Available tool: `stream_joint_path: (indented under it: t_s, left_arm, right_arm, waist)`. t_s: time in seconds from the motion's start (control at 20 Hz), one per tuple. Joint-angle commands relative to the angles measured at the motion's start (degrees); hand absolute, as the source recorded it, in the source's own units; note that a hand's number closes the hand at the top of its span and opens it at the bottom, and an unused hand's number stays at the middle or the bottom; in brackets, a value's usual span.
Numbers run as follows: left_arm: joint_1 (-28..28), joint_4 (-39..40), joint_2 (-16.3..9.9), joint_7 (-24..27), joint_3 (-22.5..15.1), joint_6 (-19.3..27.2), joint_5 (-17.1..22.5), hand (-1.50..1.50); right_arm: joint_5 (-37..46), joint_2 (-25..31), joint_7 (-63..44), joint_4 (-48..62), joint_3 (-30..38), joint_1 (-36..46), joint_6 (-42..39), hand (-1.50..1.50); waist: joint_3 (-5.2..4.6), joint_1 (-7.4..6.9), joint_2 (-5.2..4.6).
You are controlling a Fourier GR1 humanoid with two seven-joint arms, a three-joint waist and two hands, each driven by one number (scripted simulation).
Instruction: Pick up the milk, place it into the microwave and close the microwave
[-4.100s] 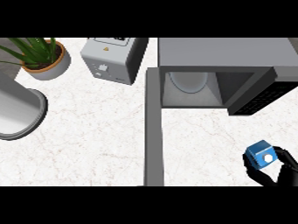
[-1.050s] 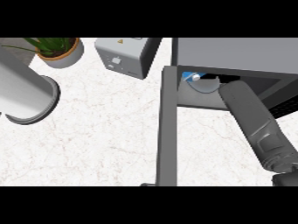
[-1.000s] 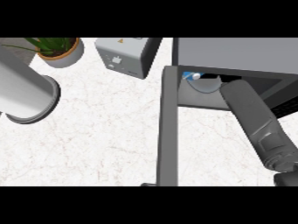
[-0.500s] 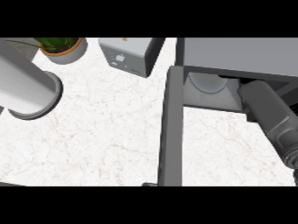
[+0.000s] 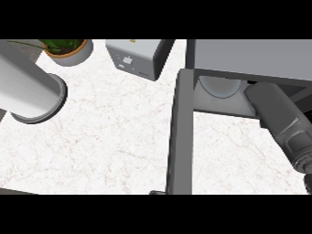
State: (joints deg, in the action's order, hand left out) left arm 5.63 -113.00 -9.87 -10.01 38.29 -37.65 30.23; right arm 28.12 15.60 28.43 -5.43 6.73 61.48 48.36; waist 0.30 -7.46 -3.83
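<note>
Blue milk carton not visible, presumably inside grey box microwave (image 5: 260,57) behind right grey forearm (image 5: 287,123); right robot hand hidden in cavity, state can't tell; open door (image 5: 180,137) edge-on; risk: withdrawing arm drags carton out

head view | steeply down, close | counter (image 5: 111,137), open microwave (image 5: 253,59)
</note>
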Motion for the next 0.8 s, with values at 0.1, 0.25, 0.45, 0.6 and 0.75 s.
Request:
stream_joint_path:
  t_s: [0.1,0.25,0.45,0.6,0.75]
  left_arm:
    - [-0.76,2.47,-1.11,1.0,-1.79,-3.21,-1.66,-1.5]
    - [-0.43,1.01,0.82,0.46,-4.04,-3.4,-0.82,-1.5]
    - [0.28,0.8,1.33,1.34,-6.13,-6.47,-0.55,-1.5]
    - [0.39,2.39,1.1,2.19,-6.96,-8.51,-1.38,-1.5]
    - [-0.69,0.53,2.52,1.04,-7.98,-5.77,-1.63,-1.5]
  right_arm:
    - [-1.54,-1.5,3.84,-1.07,1.37,0.91,-6.03,-1.5]
    - [-3.13,-1.53,5.51,-1.42,2.86,0.95,-9.52,-1.5]
    - [-6.54,-3.56,8.92,-2.41,5.99,-0.26,-13.26,-1.5]
    - [-9.11,-3.79,11.41,-2.9,8.29,-0.94,-18.18,-1.5]
    - [-11.87,-4.39,16.35,-3.87,10.8,-3.95,-21.75,-1.5]
  waist:
    - [-0.02,0.77,0.51]
    - [0.05,0.63,0.63]
    - [0.08,0.62,0.78]
    - [-0.05,1.99,1.34]
    - [0.02,3.0,1.67]
